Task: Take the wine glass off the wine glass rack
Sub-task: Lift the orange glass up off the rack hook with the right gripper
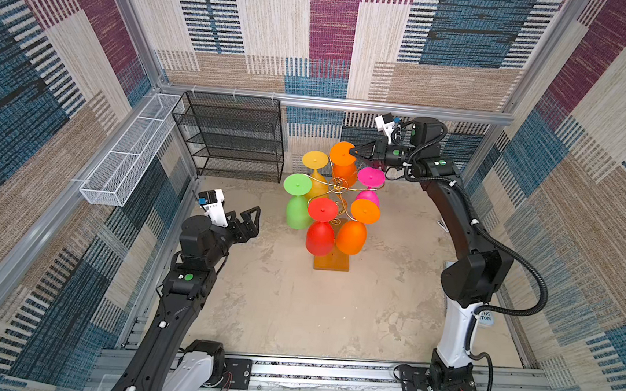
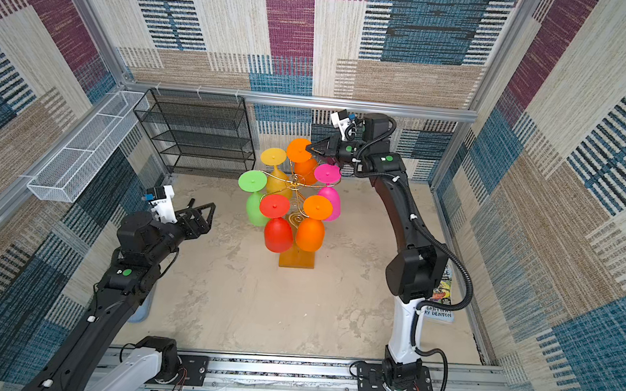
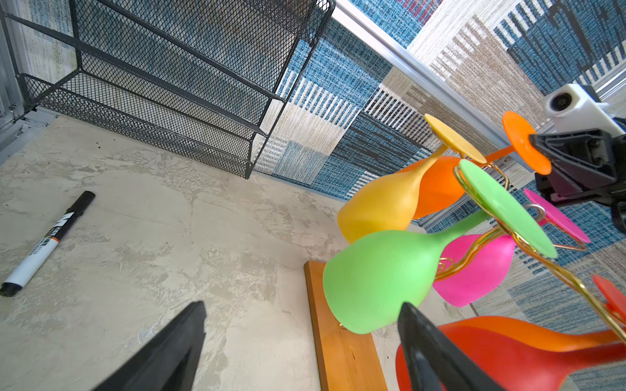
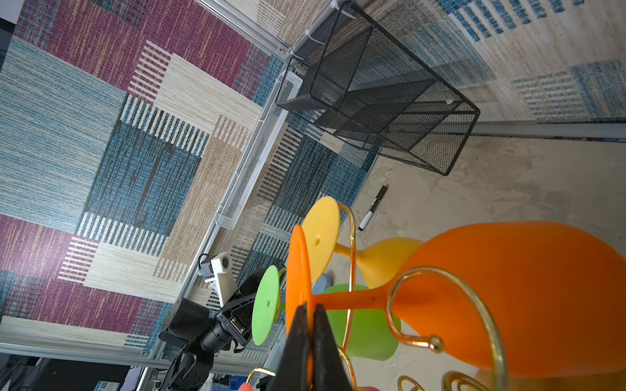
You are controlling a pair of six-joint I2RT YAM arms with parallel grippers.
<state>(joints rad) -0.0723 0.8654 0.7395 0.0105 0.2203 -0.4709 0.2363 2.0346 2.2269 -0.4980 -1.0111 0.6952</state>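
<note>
The wine glass rack point(image 1: 337, 186) is a gold wire tree on an orange-brown wooden base point(image 1: 331, 262) mid-table; its base also shows in the left wrist view point(image 3: 342, 342). Several coloured glasses hang upside down on it. My right gripper point(image 1: 353, 153) point(image 4: 311, 308) is shut on the rim of the foot of the rear orange wine glass point(image 1: 341, 154) point(image 4: 508, 298). That glass's stem runs past a curled gold arm point(image 4: 440, 342). My left gripper point(image 1: 254, 220) point(image 3: 304, 304) stands open and empty, left of the green glass point(image 1: 297, 210) and apart from it.
A black mesh shelf unit point(image 1: 232, 136) stands at the back left. A white wire basket point(image 1: 127, 151) hangs on the left wall. A black and white marker point(image 3: 47, 243) lies on the table in front of the shelf. A book point(image 2: 440, 302) lies by the right arm.
</note>
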